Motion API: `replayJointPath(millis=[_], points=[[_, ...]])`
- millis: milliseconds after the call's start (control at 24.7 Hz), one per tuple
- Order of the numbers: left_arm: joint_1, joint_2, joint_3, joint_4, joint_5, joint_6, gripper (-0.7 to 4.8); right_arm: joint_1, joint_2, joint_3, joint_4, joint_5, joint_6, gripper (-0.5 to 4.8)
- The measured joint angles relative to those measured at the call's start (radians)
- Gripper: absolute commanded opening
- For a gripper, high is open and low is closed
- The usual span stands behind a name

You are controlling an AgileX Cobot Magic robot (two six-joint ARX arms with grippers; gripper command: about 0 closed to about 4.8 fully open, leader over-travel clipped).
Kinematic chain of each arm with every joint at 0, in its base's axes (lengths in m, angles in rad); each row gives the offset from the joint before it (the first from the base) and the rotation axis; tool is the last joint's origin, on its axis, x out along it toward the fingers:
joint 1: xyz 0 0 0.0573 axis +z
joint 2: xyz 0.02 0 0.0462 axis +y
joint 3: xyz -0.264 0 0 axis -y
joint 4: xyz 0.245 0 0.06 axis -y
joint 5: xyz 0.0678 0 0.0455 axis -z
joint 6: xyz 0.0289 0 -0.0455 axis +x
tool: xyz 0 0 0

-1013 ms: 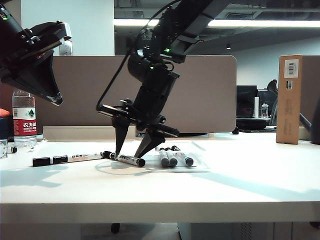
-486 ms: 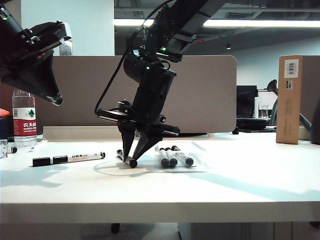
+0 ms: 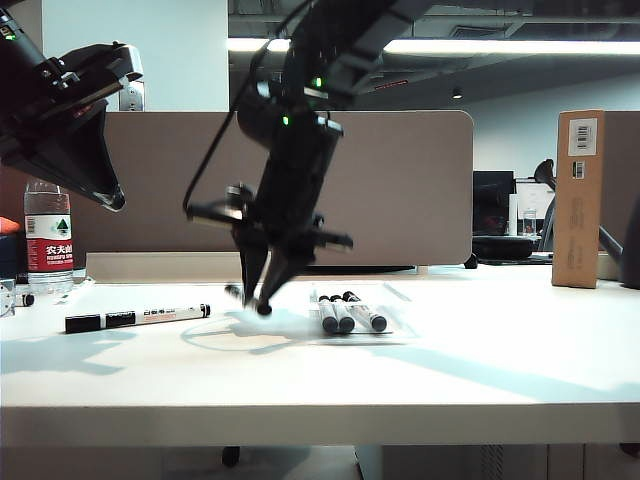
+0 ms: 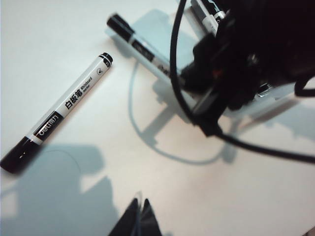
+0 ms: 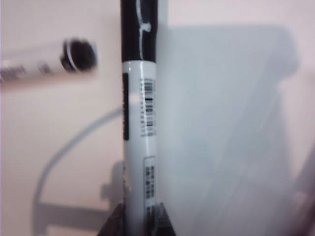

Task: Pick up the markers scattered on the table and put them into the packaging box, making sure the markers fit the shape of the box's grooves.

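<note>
My right gripper [image 3: 262,296] hangs just above the table [image 3: 300,380], left of centre, shut on a white marker with black ends [image 5: 139,123]. The marker sticks out both sides of the fingers [image 3: 264,309], clear of the surface. Another marker [image 3: 135,318] lies flat to the left, also seen from the left wrist [image 4: 64,110]. Three markers [image 3: 345,312] lie side by side in the clear packaging box [image 3: 402,326] to the right of the gripper. My left gripper [image 3: 112,200] is held high at the far left, shut and empty [image 4: 139,209].
A water bottle [image 3: 48,240] stands at the back left. A tall brown cardboard box [image 3: 580,195] stands at the back right. A grey partition [image 3: 420,190] runs behind the table. The right arm's black cable [image 4: 177,59] loops above the table.
The right gripper closed on the marker that lay left of the tray and lifted it off the table. The left arm has not moved.
</note>
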Motion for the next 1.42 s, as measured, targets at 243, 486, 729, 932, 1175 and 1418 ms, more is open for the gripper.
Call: replayJointPath(millis=[243,486,729,932,1175,1418], points=[[0.0,0.0,0.0,0.0,0.0,0.0,-0.01,-0.043,-0.004,0.222,-0.155,0.079,0.0,-0.03],[-0.001,0.001,0.0,0.131,0.215,0.0,-0.01,-0.137,-0.004,0.28,-0.438,0.111,0.037,-0.02],[-0.022,0.01,0.0,0.234,0.328,-0.044,-0.01,-0.159,-0.004,0.28,-0.579,0.193,0.045,-0.02],[-0.067,0.02,0.0,0.237,0.378,-0.049,-0.01,-0.158,-0.004,0.279,-0.58,0.138,0.066,-0.02],[-0.064,0.02,0.0,0.242,0.349,-0.049,-0.01,-0.157,-0.004,0.256,-0.578,0.148,0.075,-0.02],[-0.064,0.02,0.0,0.242,0.339,-0.049,-0.01,-0.157,-0.002,0.253,-0.576,0.148,0.075,0.12]])
